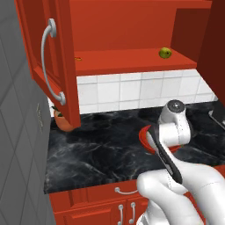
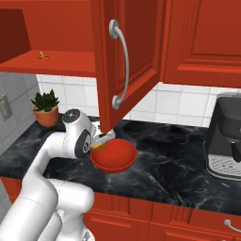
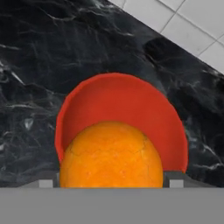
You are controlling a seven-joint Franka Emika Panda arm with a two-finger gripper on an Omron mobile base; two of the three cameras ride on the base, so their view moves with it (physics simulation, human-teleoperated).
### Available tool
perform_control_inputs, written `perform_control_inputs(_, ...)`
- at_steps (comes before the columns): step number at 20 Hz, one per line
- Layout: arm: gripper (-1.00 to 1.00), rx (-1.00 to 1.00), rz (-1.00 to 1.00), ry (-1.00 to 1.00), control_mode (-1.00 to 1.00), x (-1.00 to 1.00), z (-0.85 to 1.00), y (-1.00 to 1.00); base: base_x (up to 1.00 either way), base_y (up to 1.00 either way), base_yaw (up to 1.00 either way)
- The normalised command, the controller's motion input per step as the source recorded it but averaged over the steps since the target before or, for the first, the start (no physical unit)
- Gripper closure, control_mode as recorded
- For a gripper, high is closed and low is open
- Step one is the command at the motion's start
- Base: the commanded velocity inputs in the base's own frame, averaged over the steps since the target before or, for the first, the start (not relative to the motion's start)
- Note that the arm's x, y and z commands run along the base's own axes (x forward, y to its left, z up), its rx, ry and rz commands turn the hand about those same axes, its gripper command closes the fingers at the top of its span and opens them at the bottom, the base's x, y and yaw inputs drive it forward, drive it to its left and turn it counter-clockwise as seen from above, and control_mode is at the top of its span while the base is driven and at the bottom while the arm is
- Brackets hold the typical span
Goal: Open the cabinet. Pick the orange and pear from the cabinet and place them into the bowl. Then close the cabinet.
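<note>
Arm hides bowl (image 1: 145,134) (mostly).

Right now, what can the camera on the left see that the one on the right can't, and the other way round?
Left base view alone: the pear on the cabinet shelf. Right base view alone: the orange held in the gripper at the rim of the bowl, plus a coffee machine on the counter. Both share the open red cabinet, the bowl, the potted plant and the white arm.

1 orange (image 3: 111,155), 1 pear (image 1: 165,53), 1 bowl (image 2: 117,160), 1 potted plant (image 2: 46,109)
</note>
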Motion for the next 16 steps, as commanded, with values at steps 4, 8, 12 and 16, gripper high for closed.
perform_control_inputs(4, 1.00, 0.31, 0.00, -0.15, -1.00, 0.10, -0.42, -0.35, 0.00, 0.00, 0.00)
perform_control_inputs(8, 1.00, 0.32, 0.00, -0.17, -1.00, 0.00, -0.23, -0.32, 0.00, 0.00, 0.00)
perform_control_inputs(12, 1.00, 0.23, 0.00, -0.16, -1.00, 0.00, -0.13, -0.14, 0.00, 0.00, 0.00)
perform_control_inputs(16, 1.00, 0.24, 0.00, -0.15, -1.00, 0.00, -0.06, -0.07, 0.00, 0.00, 0.00)
